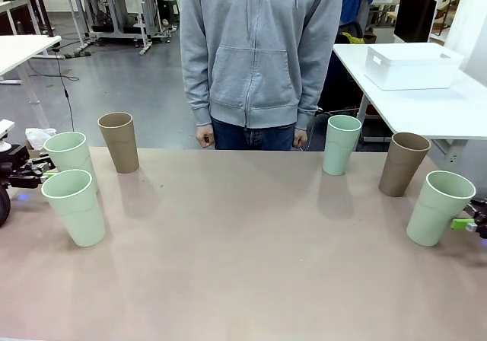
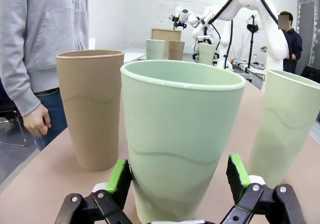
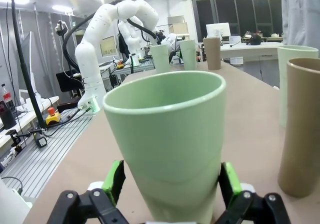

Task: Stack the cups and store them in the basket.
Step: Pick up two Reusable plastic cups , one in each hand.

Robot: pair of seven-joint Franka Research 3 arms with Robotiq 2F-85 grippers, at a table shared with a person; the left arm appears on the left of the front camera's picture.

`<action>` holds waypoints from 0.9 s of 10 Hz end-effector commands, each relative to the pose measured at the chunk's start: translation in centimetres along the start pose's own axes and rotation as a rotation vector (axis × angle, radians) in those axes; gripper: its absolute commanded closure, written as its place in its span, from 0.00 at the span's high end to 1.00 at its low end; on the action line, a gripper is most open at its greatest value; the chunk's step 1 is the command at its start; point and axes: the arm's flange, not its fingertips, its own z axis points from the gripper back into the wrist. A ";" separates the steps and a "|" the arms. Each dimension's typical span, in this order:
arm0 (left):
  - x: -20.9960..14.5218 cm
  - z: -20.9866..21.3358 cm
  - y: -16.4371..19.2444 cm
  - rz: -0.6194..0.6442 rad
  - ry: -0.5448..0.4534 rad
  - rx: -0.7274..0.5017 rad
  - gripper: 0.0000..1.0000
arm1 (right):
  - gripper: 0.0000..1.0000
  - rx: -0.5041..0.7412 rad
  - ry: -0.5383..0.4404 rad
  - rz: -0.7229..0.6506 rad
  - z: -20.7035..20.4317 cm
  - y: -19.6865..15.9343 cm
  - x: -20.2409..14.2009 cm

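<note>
Six cups (image 1: 119, 141) stand on the tabletop (image 1: 243, 250), three by each side edge (the basket (image 1: 411, 67) sits on another table (image 1: 456, 111)). Jaws wide, left gripper (image 2: 177, 176) straddles a left-edge mint cup (image 2: 180, 129), right gripper (image 3: 171, 181) the right-edge mint cup (image 3: 170, 134).

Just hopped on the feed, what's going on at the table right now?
Both arms are lined up for a pick. The left gripper has its jaws open around the rear left mint cup, and the right gripper, also open, straddles the rightmost mint cup. Nothing is stacked yet. The basket sits on a side table behind, and the person stands at the far edge, hands down.
</note>
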 end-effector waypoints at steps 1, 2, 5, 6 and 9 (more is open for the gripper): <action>0.0 -1.1 -0.7 -0.026 -0.016 0.009 1.00 | 1.00 -0.016 0.007 0.037 -1.1 -0.1 -0.7; 0.1 -1.3 -0.6 -0.028 -0.018 0.010 1.00 | 1.00 -0.014 0.006 0.036 -1.4 -0.3 -0.9; 0.0 -2.3 -0.6 -0.029 -0.028 0.023 1.00 | 1.00 -0.014 0.001 0.034 -2.2 -0.6 -1.2; 0.0 -2.7 -0.6 -0.032 -0.024 0.022 1.00 | 1.00 -0.013 0.001 0.033 -2.6 -0.6 -1.3; -0.2 -3.5 -0.8 -0.032 -0.023 0.037 1.00 | 1.00 -0.005 0.001 0.030 -4.0 -0.5 -1.7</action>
